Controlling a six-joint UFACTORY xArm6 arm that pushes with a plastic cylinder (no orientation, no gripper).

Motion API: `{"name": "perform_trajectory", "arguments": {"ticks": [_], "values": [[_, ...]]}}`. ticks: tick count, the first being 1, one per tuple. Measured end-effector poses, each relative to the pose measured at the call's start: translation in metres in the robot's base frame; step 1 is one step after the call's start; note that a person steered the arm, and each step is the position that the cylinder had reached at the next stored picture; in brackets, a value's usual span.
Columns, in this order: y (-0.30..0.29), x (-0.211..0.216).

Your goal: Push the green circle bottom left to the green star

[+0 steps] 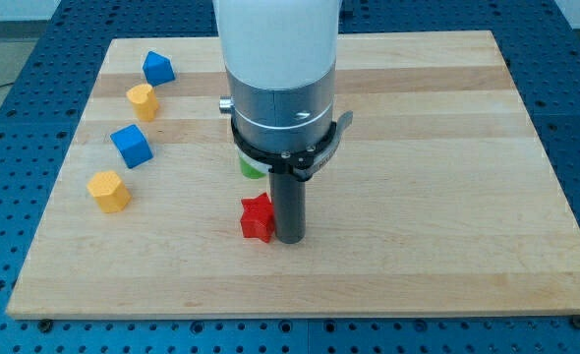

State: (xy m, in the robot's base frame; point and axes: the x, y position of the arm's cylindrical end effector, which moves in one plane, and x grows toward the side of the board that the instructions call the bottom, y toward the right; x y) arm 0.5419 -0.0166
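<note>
A green block point(250, 167), only partly visible, sits near the board's middle, mostly hidden behind the arm's grey flange; its shape cannot be made out, and I cannot tell whether it is the circle or the star. No second green block shows. My tip point(290, 238) is just below and to the right of that green piece. It stands right beside a red block point(258, 217), at the red block's right side, touching or nearly touching it.
At the view's left lie a blue block point(157, 67), a yellow block point(143, 100), a blue cube point(131, 146) and a yellow block point(108, 191). The wooden board point(447, 197) rests on a blue perforated table. The arm's white body hides the board's top middle.
</note>
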Motion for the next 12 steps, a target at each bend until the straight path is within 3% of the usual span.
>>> {"name": "perform_trajectory", "arguments": {"ticks": [3, 4, 5, 6, 8, 10, 12], "values": [[0.003, 0.006], [0.043, -0.01], [0.032, -0.063], [-0.012, -0.108], [-0.071, -0.071], [-0.092, -0.148], [-0.151, -0.157]]}}
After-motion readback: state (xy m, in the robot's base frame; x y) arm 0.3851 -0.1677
